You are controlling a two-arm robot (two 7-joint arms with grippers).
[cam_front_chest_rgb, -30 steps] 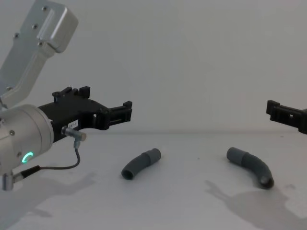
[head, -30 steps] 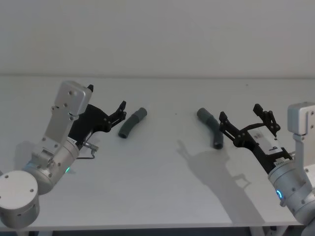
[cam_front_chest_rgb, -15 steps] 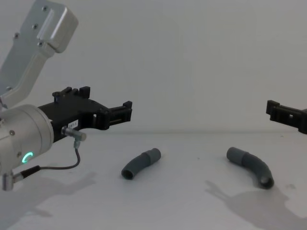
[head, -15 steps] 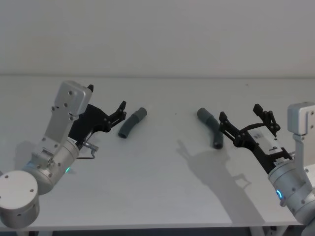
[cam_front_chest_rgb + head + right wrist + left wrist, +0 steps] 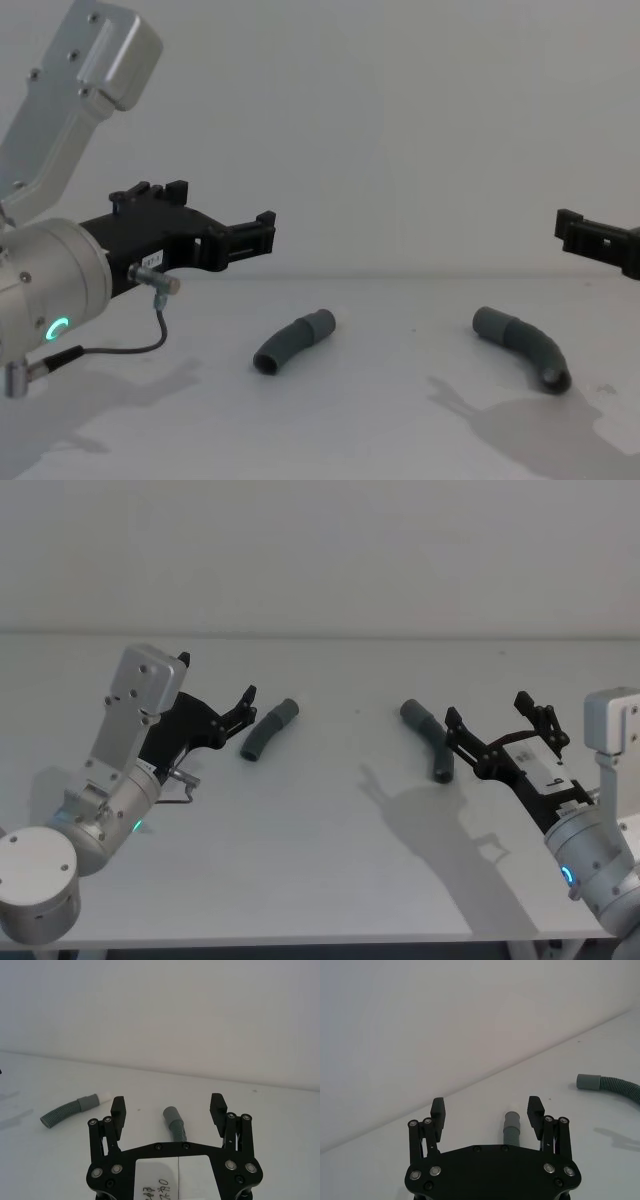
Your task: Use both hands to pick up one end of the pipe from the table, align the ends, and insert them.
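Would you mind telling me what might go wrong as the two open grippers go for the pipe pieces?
1. The left pipe piece and right pipe piece are curved and lie loose on the table; an off-centre pinch may roll them.
2. They lie flat, so the open left gripper or right gripper could strike the table while descending.
3. If gripped far from the collar ends, those ends might misalign.
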